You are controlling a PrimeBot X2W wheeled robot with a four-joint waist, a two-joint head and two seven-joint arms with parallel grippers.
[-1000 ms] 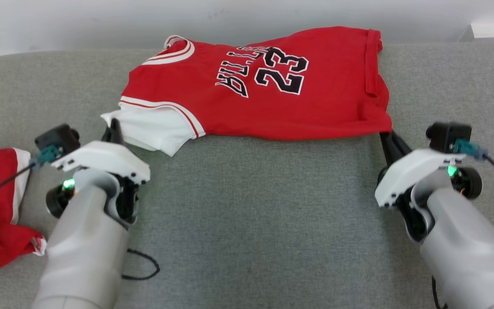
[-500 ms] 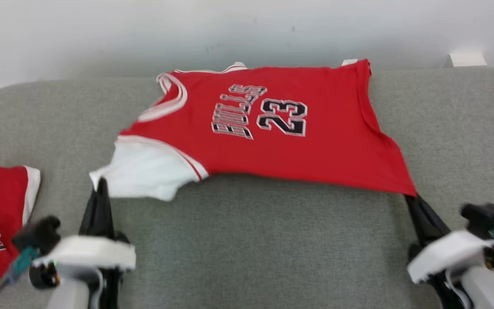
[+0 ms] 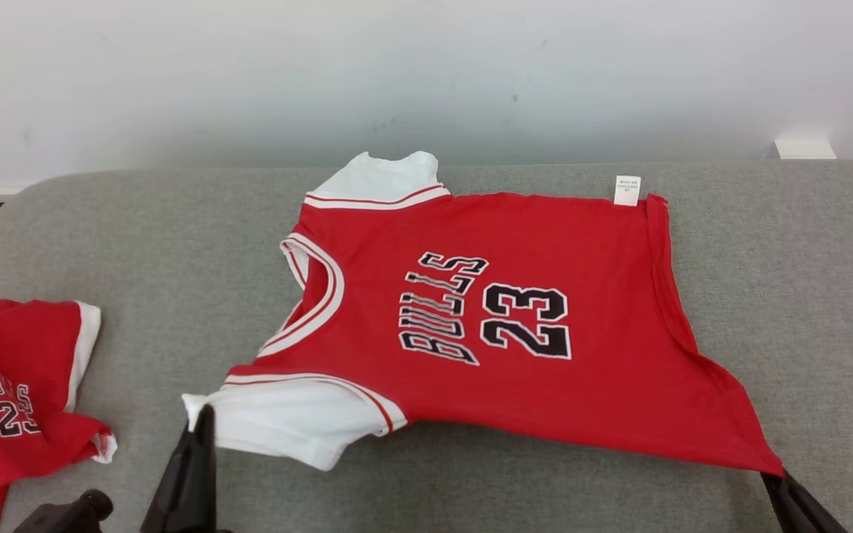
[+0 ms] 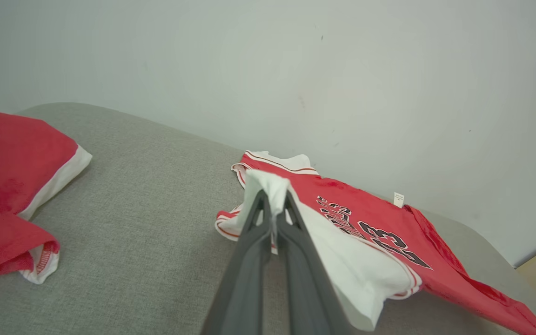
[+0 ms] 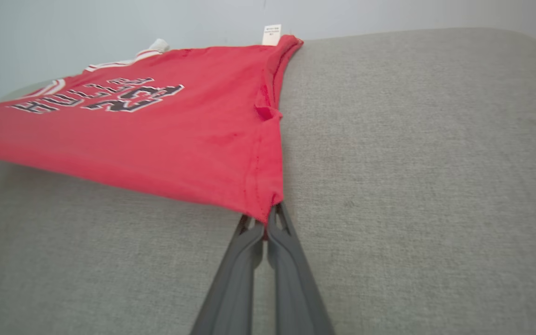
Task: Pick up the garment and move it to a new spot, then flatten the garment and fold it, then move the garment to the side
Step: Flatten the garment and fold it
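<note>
The garment [image 3: 515, 333] is a red jersey with white sleeves and black "BULLS 23" lettering, spread face up on the grey cushion [image 3: 138, 244], its near edge lifted. My left gripper [image 3: 201, 429] is shut on the tip of the near white sleeve [image 4: 268, 186] at the lower left of the head view. My right gripper [image 3: 776, 477] is shut on the near red hem corner [image 5: 268, 211] at the lower right. The garment [image 5: 156, 125] stretches between both grips, and a white tag [image 3: 627, 189] shows at its far edge.
A second red jersey [image 3: 12, 392] lies crumpled at the cushion's left edge, close to my left gripper. A pale wall [image 3: 426, 74] stands right behind the cushion. Bare grey cushion runs to the right of the garment [image 5: 412, 139] and in front of it.
The camera has tilted up, so the arms have dropped to the frame's bottom. Both grippers have drawn the garment towards me, and its far white sleeve and tag have come into view.
</note>
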